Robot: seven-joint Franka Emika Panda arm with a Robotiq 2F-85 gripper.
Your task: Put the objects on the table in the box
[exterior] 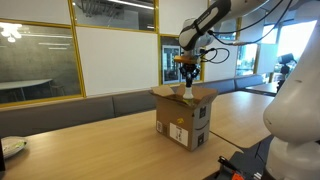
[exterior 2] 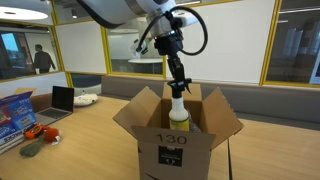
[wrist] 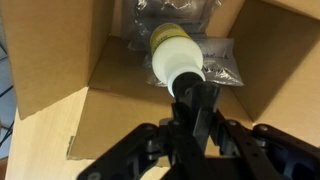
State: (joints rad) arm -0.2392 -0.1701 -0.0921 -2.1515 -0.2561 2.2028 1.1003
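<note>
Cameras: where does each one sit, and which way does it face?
Exterior view: off across the table, side-on to the box; shows arm and tool.
Exterior view: close before the box's labelled face; shows arm and tool.
Wrist view: looks down into the box; tool gripping the bottle.
All share box, tool and bottle.

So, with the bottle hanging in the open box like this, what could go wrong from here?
1. The gripper holds the white bottle only by its black cap, so the bottle might slip or swing.
2. Clear plastic bags lie in the box beneath it; once released, the bottle may land on them and topple.
3. The raised flaps stand close, and the arm could catch one when it pulls out.
</note>
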